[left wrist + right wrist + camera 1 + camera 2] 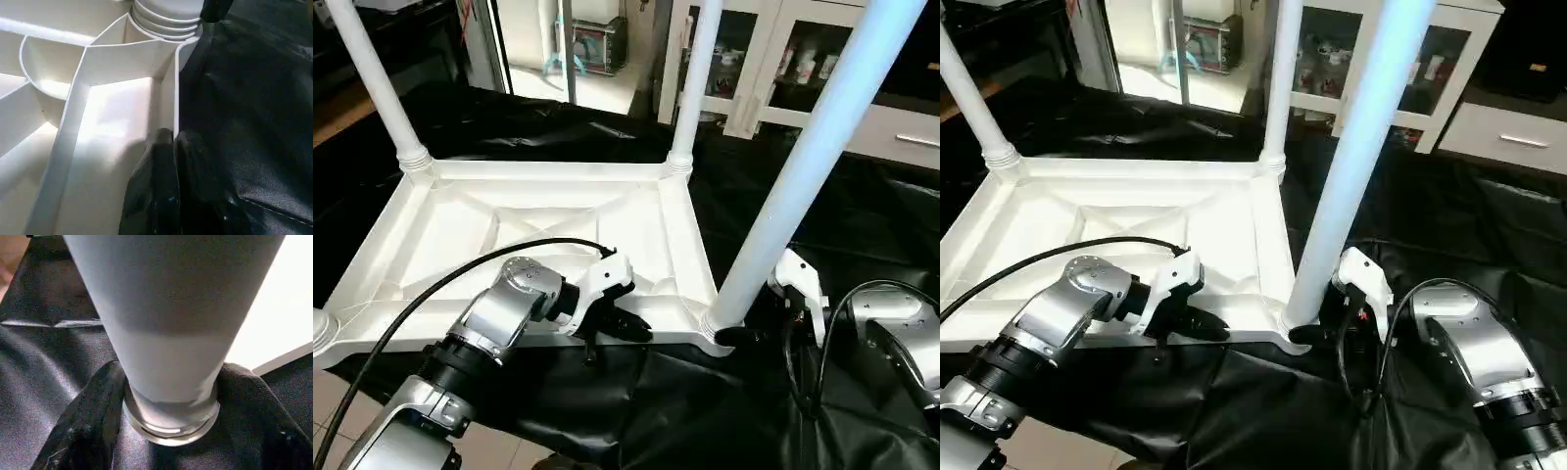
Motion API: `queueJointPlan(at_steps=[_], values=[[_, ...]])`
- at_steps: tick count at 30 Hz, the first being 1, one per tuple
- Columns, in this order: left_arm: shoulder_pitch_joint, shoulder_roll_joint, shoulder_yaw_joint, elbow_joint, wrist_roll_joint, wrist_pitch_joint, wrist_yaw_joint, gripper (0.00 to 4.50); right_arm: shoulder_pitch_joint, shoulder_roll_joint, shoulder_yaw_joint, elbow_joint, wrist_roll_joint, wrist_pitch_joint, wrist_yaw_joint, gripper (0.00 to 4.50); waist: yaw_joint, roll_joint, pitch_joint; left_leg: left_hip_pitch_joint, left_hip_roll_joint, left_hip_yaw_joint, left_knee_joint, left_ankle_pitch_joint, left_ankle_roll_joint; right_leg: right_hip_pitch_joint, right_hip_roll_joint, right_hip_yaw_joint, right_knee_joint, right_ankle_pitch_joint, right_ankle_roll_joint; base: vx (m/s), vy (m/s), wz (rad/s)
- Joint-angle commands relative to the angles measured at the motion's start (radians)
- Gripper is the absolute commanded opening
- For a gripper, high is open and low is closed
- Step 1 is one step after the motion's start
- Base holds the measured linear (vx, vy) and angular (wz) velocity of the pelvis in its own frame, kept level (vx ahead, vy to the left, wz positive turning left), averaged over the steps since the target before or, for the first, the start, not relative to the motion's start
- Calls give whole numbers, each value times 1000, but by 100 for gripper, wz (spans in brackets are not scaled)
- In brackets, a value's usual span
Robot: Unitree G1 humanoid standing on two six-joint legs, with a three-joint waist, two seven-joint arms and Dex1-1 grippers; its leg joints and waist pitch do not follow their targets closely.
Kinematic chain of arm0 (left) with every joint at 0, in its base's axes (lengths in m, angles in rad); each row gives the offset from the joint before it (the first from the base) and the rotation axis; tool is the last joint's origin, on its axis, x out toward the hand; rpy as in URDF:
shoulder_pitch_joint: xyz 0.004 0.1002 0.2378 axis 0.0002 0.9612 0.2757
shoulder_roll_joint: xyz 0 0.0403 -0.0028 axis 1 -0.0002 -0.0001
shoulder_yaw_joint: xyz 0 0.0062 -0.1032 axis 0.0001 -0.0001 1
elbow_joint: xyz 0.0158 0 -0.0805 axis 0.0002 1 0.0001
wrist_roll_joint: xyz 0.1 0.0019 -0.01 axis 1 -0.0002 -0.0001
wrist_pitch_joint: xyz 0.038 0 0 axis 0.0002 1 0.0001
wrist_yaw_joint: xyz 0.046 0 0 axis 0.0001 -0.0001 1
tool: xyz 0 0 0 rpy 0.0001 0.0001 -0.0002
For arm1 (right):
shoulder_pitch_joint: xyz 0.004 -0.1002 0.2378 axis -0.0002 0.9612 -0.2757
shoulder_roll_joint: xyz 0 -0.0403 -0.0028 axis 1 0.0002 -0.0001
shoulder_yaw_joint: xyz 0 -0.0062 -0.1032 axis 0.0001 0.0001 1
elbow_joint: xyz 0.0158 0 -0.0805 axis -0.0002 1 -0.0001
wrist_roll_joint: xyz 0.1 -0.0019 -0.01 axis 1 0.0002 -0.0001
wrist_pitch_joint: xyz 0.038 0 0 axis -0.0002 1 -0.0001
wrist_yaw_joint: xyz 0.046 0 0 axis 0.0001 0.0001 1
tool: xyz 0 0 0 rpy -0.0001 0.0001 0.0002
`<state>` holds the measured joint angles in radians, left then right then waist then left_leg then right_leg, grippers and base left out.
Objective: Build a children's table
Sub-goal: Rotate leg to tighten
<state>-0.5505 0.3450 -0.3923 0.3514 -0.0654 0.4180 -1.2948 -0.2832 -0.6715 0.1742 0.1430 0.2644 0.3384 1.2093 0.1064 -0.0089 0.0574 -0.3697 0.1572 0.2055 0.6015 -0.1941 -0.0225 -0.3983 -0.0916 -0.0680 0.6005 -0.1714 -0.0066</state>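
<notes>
White plastic tabletop (pixel 548 230) lies upside down on the black-draped worktop (pixel 862 225), left fingers (pixel 156 191) pinching its rim, right fingers (pixel 88 426) straddling the near corner leg (pixel 803 166), which could tilt if unseated.

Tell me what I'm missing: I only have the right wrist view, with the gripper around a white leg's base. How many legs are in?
Observer: Three legs plainly stand upright in the upturned tabletop: the far-left leg, the far-right leg and yours, the near-right leg. The near-left corner is cut off at the picture's edge.
Operator: Where is the other arm?
Observer: The left gripper is shut on the tabletop's near rim, beside your leg's corner.
Operator: Anything behind the work?
Observer: A white glass-door cabinet stands beyond the black sheeting.
</notes>
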Motion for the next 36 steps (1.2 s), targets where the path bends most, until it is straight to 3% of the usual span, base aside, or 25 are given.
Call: queueJointPlan(at_steps=[1,4,10,11,13,14,16,19,24,28,31,34,35,36], values=[[1,-18,-23,-29,-35,9,-33,0,2,0,8,23,-9,-2,-1,255,-4,-13,-67,19,82,-38,-72,-175,61,44,-78,52,-66,-217,-249,0,0,0],[-24,-52,6,29,-6,7,68,0,-13,64,-27,56,-27,20,-131,254,-7,-10,-65,18,81,-37,-72,-185,57,41,-76,52,-69,-226,-252,0,0,0],[-111,-174,100,186,39,58,379,0,-84,235,-122,215,-107,119,-575,254,-31,-17,-62,21,73,-45,-76,-269,-10,38,-78,44,-86,-386,-206,0,0,0],[-131,-200,115,215,44,69,438,0,-99,281,-150,237,-115,134,-679,253,-35,-16,-63,24,72,-46,-76,-281,-19,33,-77,44,-91,-411,-186,0,0,0],[-171,-254,144,266,49,67,552,0,-126,375,-214,276,-119,138,-883,253,-40,-16,-64,24,70,-45,-77,-280,-24,28,-76,46,-93,-404,-180,0,0,0],[-201,-294,160,308,57,44,639,0,-144,446,-252,301,-127,122,-1029,253,-42,-16,-67,22,67,-48,-77,-272,-29,31,-77,44,-92,-400,-172,0,0,0],[-226,-323,160,344,78,4,711,0,-155,484,-224,310,-168,96,-1084,253,-41,-16,-67,27,69,-44,-76,-267,-27,25,-77,46,-95,-381,-172,0,0,0],[-268,-377,155,393,107,-55,801,0,-163,557,-154,309,-232,70,-1141,253,-33,-21,-70,19,69,-40,-77,-208,-3,32,-75,49,-85,-292,-173,0,0,0],[-274,-375,161,404,112,-60,810,0,-156,568,-143,287,-237,71,-1145,237,-21,-20,-72,18,69,-37,-75,-155,33,39,-75,50,-73,-195,-188,0,0,0],[-277,-359,162,433,116,-80,816,0,-165,561,-159,290,-240,47,-1177,234,-22,-19,-68,18,68,-37,-77,-181,32,39,-76,49,-81,-245,-181,0,0,0],[-282,-352,164,460,120,-103,816,0,-169,557,-167,291,-253,31,-1184,234,-24,-17,-66,21,69,-39,-81,-221,13,35,-74,49,-88,-304,-161,0,0,0],[-279,-340,160,468,126,-116,800,0,-140,549,-181,230,-247,33,-1155,285,-24,-18,-63,20,70,-40,-84,-237,12,35,-74,50,-91,-316,-151,0,0,0],[-277,-336,157,469,127,-126,791,0,-126,546,-186,206,-245,40,-1152,288,-28,-18,-65,10,70,-45,-87,-232,11,43,-76,49,-87,-308,-141,0,0,0],[-279,-329,153,476,127,-143,776,0,-86,533,-183,146,-240,60,-1141,306,-30,-19,-67,9,70,-46,-87,-224,10,44,-76,48,-84,-296,-142,0,0,0]])
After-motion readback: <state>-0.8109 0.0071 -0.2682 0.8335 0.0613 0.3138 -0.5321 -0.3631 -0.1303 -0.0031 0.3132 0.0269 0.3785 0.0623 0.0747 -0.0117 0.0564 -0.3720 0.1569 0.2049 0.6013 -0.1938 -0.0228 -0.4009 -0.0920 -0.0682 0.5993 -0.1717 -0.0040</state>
